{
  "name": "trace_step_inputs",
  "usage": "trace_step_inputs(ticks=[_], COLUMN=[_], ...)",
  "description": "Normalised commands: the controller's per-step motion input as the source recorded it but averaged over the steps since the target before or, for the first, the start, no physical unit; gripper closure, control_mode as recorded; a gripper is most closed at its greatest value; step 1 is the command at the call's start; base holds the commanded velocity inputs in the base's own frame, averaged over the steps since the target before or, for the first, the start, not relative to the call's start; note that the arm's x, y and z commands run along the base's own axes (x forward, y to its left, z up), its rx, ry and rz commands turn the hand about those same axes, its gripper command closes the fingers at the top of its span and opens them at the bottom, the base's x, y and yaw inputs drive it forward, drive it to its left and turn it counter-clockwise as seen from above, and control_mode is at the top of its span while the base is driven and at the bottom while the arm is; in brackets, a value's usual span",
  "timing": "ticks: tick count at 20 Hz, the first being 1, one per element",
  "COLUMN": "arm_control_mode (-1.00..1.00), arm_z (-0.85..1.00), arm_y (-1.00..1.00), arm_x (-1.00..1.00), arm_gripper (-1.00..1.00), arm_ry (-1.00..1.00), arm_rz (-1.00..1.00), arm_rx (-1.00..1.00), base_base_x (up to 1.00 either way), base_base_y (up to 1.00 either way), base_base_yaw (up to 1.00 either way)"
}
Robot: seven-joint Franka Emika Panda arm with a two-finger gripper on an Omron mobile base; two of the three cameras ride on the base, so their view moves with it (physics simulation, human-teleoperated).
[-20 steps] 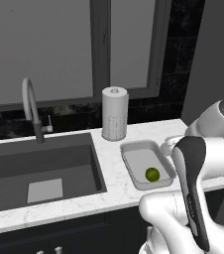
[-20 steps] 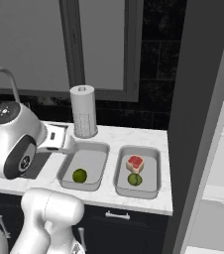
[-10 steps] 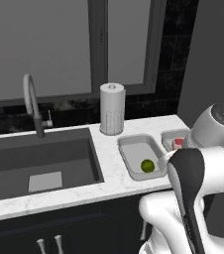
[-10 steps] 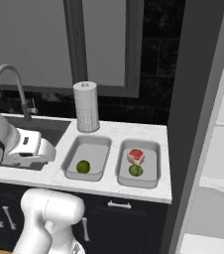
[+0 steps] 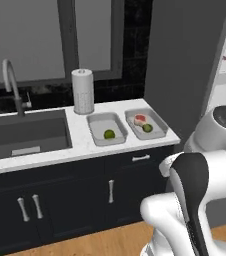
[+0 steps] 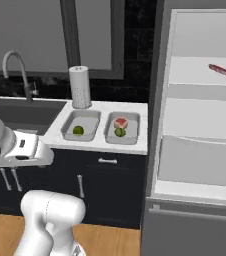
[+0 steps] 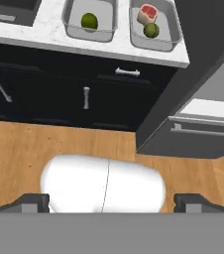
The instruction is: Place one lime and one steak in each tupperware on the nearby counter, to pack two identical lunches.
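Observation:
Two grey tupperwares stand side by side on the white counter (image 5: 80, 146). A lime (image 5: 109, 134) lies alone in the left tupperware (image 5: 101, 121). The right tupperware (image 5: 158, 130) holds a steak (image 5: 140, 119) and a lime (image 5: 147, 128). Another steak (image 6: 222, 70) lies on a shelf of the open fridge. My gripper (image 7: 112, 202) is open and empty. It hangs low in front of the dark cabinets, well short of the counter. The hand view looks down on the wooden floor, with the left tupperware (image 7: 104, 31) and the right tupperware (image 7: 169, 35) at its top edge.
A sink (image 5: 25, 136) with a curved faucet (image 5: 12, 84) lies left of the tupperwares. A paper towel roll (image 5: 83, 91) stands behind them. The open fridge (image 6: 200, 130) stands right of the counter, its lower drawer front (image 7: 203, 131) jutting out. Wooden floor (image 7: 59, 144) spreads below.
The whole picture has shifted: the base has backed away from the counter and to the right, bringing the cabinets, floor and open fridge into view. The jaws stay open.

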Motion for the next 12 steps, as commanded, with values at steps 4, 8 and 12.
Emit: trace_step_inputs(ticks=[4,8,12], arm_control_mode=[1.00,1.00,1.00], arm_z=[0.00,0.00,0.00], arm_y=[0.00,0.00,0.00], arm_x=[0.00,0.00,0.00], arm_gripper=[-1.00,-1.00,-1.00], arm_ry=[0.00,0.00,0.00], arm_rz=[0.00,0.00,0.00], arm_rx=[0.00,0.00,0.00], base_base_x=[-0.49,-0.07,0.01], base_base_y=[-1.00,-1.00,-0.81], base_base_yaw=[-0.12,-0.07,-0.01])
